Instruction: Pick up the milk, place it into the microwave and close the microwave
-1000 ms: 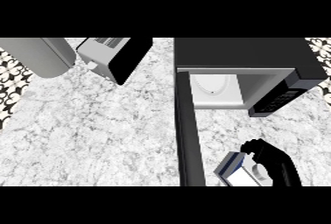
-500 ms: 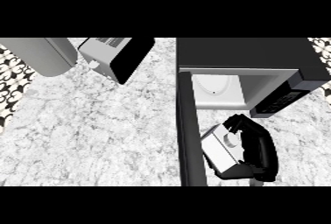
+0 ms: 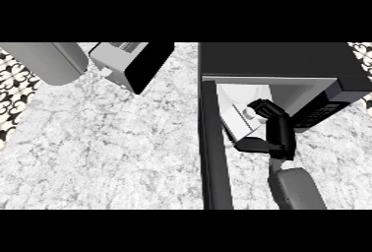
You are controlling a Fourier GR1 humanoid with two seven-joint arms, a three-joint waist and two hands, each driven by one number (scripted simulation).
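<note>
Where hand (image 3: 272,129) curls, milk (image 3: 236,118) half-hidden.

The counter (image 3: 109,147) is white marble with grey veins. The microwave (image 3: 283,61) is black, its inside pale. The hand (image 3: 276,133) is black on a grey forearm (image 3: 296,189). The milk (image 3: 240,115) looks white, perhaps greyish. The toaster (image 3: 120,56) is silver and black.

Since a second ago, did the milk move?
Yes. The milk, held in the right robot hand, has gone up the view from the counter's near edge into the open microwave.
</note>
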